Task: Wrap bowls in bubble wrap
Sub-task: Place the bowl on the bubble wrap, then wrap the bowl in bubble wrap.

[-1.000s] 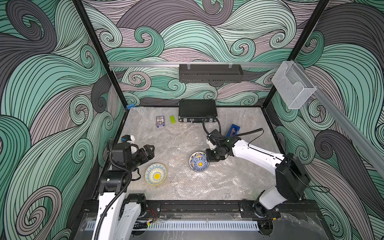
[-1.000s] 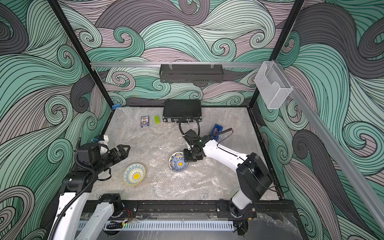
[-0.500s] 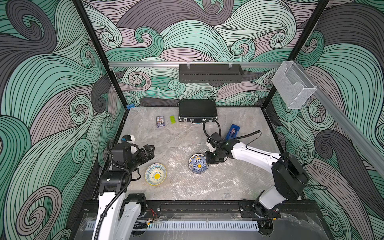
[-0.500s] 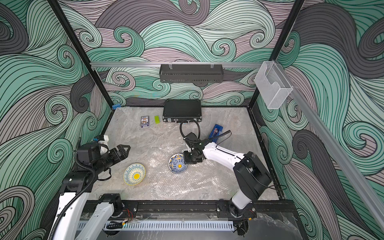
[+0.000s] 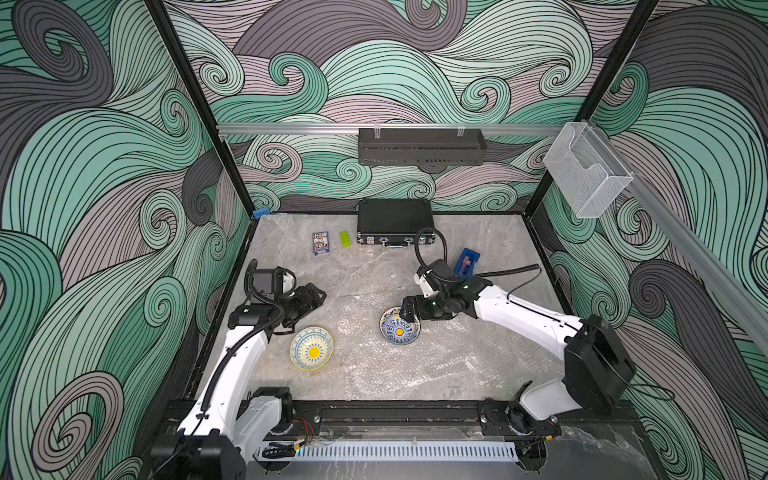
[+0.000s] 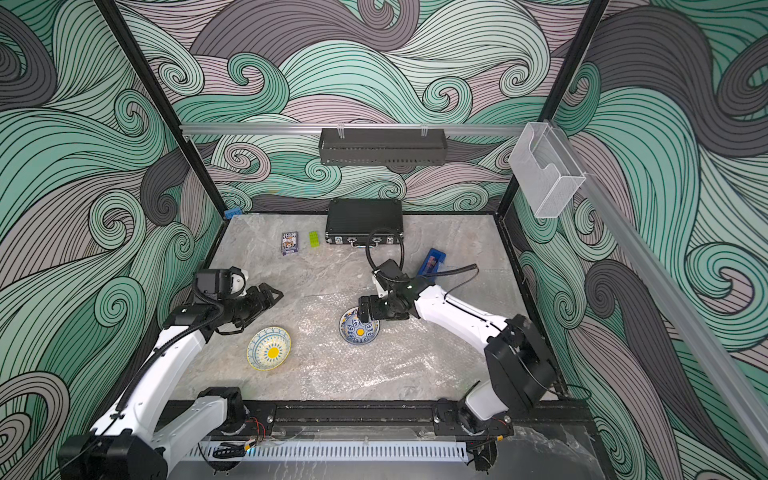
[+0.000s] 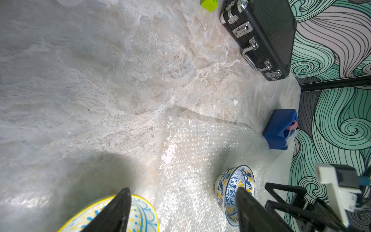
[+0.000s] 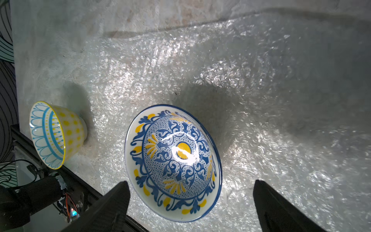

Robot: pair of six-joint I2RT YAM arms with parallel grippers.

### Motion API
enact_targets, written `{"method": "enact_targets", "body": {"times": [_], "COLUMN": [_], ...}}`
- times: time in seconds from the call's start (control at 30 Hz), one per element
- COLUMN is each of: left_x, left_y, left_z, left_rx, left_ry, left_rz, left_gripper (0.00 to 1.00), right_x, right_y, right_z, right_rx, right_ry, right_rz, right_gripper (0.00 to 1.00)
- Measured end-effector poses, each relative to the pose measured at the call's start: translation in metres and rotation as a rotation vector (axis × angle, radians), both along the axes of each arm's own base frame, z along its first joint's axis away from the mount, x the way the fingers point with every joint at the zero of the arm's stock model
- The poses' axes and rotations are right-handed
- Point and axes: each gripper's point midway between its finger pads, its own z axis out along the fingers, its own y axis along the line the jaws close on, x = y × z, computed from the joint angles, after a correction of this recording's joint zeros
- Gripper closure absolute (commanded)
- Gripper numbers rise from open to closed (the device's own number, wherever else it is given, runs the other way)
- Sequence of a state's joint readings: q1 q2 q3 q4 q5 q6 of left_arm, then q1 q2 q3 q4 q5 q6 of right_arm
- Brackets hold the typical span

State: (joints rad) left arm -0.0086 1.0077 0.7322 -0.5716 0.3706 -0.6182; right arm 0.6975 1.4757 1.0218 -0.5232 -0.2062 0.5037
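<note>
**Dark bowl on the sheet, both grippers empty: time to fold**

Top views: in both, the dark blue bowl (image 5: 400, 330) sits mouth-up on the bubble wrap (image 5: 449, 361). It is toward the sheet's far left part, and most of the clear plastic lies spread toward the right arm's base. The right gripper (image 5: 408, 312) hangs at the bowl's far rim with its jaws spread. Whether it touches the rim cannot be told from here. The cream bowl (image 6: 269, 348) stands at the sheet's left edge, on it or just off it. The left gripper (image 6: 272, 296) is close by, also spread and carrying nothing.

Left wrist: the fingers (image 7: 120, 209) stand wide apart, the left over the cream bowl's yellow rim and the right by the dark bowl, with bubble wrap between them. A black case (image 7: 261, 36) and a blue holder (image 7: 279, 128) lie well away.

Right wrist: the two black fingers (image 8: 112, 206) flank the dark bowl's near side without pinching it. Crinkled sheet surrounds the bowl on every side.

Judged from this, the step in hand is folding wrap over the dark bowl. To do it well, lift the right gripper clear of the rim before moving sideways, so the bowl is not tipped. Then pinch a free edge of the sheet, not its middle. Draw the long part up and across slowly, as the slippery plastic could drag the light bowl along
</note>
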Motion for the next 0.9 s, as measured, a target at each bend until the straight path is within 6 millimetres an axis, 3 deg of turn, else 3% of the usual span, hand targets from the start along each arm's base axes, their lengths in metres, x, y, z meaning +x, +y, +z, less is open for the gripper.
{"method": "enact_targets", "body": {"times": [0.17,0.47,0.7,0.9], "left_x": [0.017,0.03,0.034,0.033], "left_y": [-0.008,-0.041,-0.045,-0.05], "left_z": [-0.025,-0.069,-0.087,-0.105], "left_rx": [-0.008,0.028,0.038,0.043], "left_ry": [0.059,0.172,0.203,0.245], "left_rz": [-0.013,-0.117,-0.136,-0.164], "left_gripper": [0.22,0.23,0.29,0.34], "right_x": [0.003,-0.002,0.005,0.009], "right_y": [-0.005,-0.018,-0.026,-0.028], "right_z": [0.025,0.023,0.045,0.045], "right_rx": [0.067,0.125,0.18,0.188], "right_ry": [-0.122,-0.227,-0.331,-0.342], "right_rz": [-0.002,-0.025,-0.062,-0.077], "right_gripper": [0.01,0.03,0.03,0.03]}}
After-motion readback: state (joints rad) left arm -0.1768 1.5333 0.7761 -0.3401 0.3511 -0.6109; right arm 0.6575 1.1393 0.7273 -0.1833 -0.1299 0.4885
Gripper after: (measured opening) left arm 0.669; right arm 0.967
